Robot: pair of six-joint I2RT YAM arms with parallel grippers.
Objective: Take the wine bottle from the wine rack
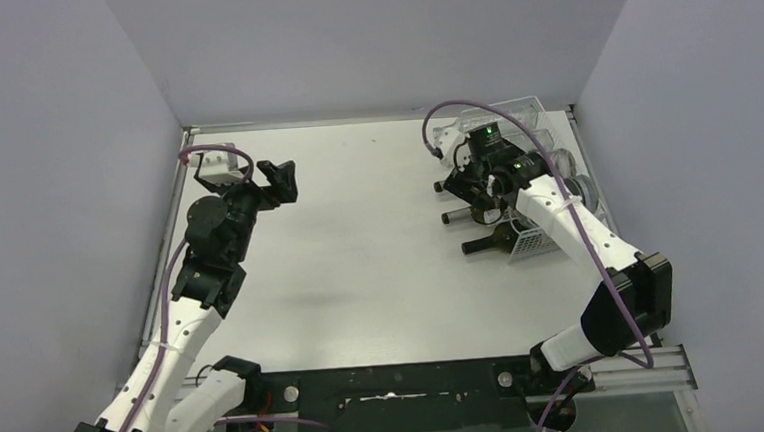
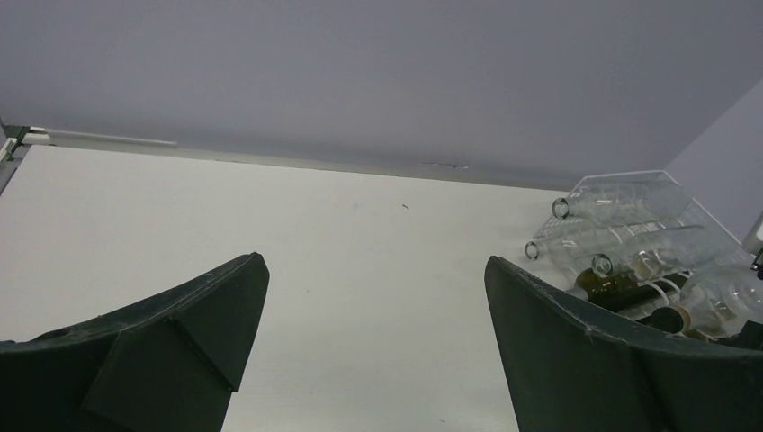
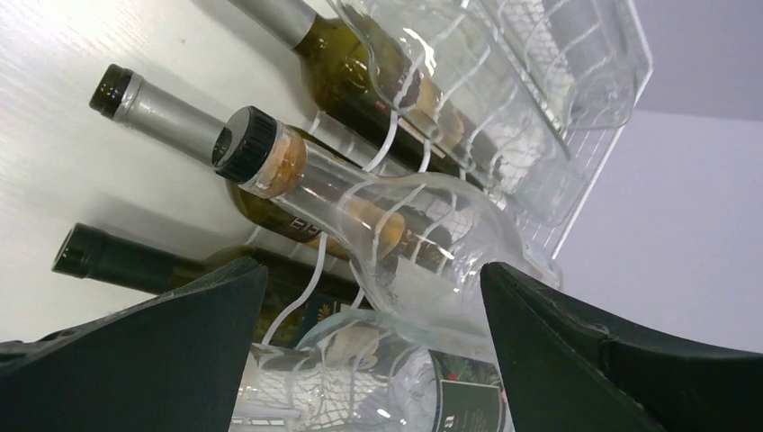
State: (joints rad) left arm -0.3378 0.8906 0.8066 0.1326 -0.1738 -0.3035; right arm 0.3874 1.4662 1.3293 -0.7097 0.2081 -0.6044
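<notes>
The clear wine bottle (image 3: 396, 225) lies on its side in the wine rack (image 3: 594, 144), its black-capped, corked neck pointing out of the rack toward the right tool (image 3: 373, 270). In the right wrist view the bottle's shoulder sits between the two dark fingers (image 3: 162, 351), just ahead of them. The right tool is spread wide open and grips nothing; neither finger is seen touching the glass.

Beneath that bottle, nearer the table (image 1: 359, 237), two dark green bottles lie in the rack's lower tier. A silver-necked bottle (image 3: 171, 112) is ahead and to the left of the tool's gap. A black-topped bottle (image 3: 117, 261) is just off the left finger. Their necks stick out past the rack's white wire bars over the table. More clear bottles lie farther back in the rack, beyond the tool.

From above, the rack stands at the table's far right corner, and the right tool (image 1: 466, 176) is at its open end.

The left tool (image 1: 280, 177) hangs well apart from the rack, over the table's left side. It is open too, with only bare table between its fingers (image 2: 180, 333).
</notes>
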